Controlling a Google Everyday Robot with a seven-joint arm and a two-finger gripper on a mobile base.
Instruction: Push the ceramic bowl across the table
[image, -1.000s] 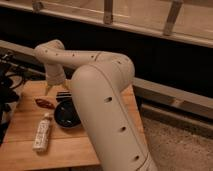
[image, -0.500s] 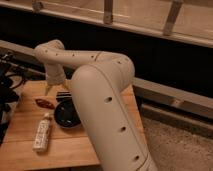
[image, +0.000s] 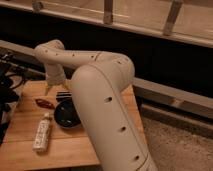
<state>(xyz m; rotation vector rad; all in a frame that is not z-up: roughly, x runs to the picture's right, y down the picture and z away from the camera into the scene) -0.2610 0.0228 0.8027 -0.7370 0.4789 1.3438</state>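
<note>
The ceramic bowl (image: 65, 114) is small, round and glossy black. It sits on the light-brown wooden table (image: 75, 147), partly hidden on its right side by my large white arm. My gripper (image: 51, 90) hangs from the wrist at the far side of the table, just behind and to the left of the bowl. It is above the table surface, and it does not touch the bowl.
A white bottle (image: 42, 132) lies in front of and left of the bowl. A small red-brown object (image: 45, 103) lies left of the bowl. Dark cables and gear (image: 7, 85) sit off the table's left edge. A dark wall with a ledge runs behind.
</note>
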